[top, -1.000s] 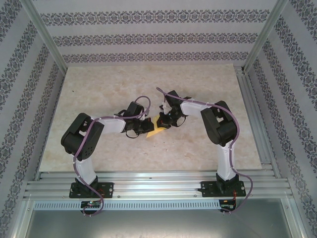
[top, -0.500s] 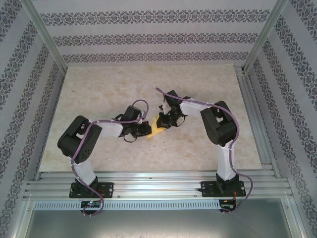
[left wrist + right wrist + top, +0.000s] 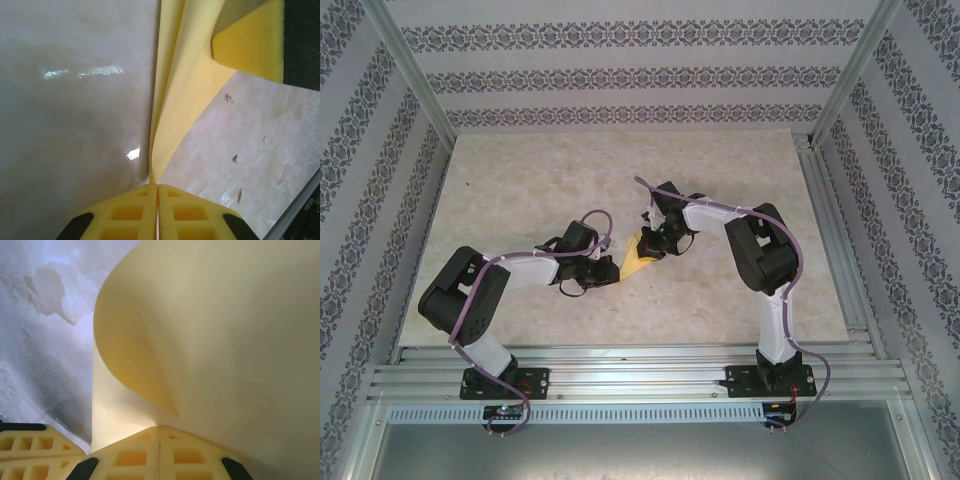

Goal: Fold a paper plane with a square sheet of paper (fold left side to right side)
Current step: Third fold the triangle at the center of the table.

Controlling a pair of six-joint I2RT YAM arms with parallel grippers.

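Our right gripper (image 3: 159, 429) holds the thin mustard-yellow paper sheet (image 3: 639, 260) in place; the left slid along the fold to the paper's tip, so we press the crease.

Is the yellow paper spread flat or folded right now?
Partly folded, not creased flat: the paper curls over itself in a loose loop at the right gripper.

On the table (image 3: 520, 180), paper (image 3: 638, 260) between left jaws and right jaws
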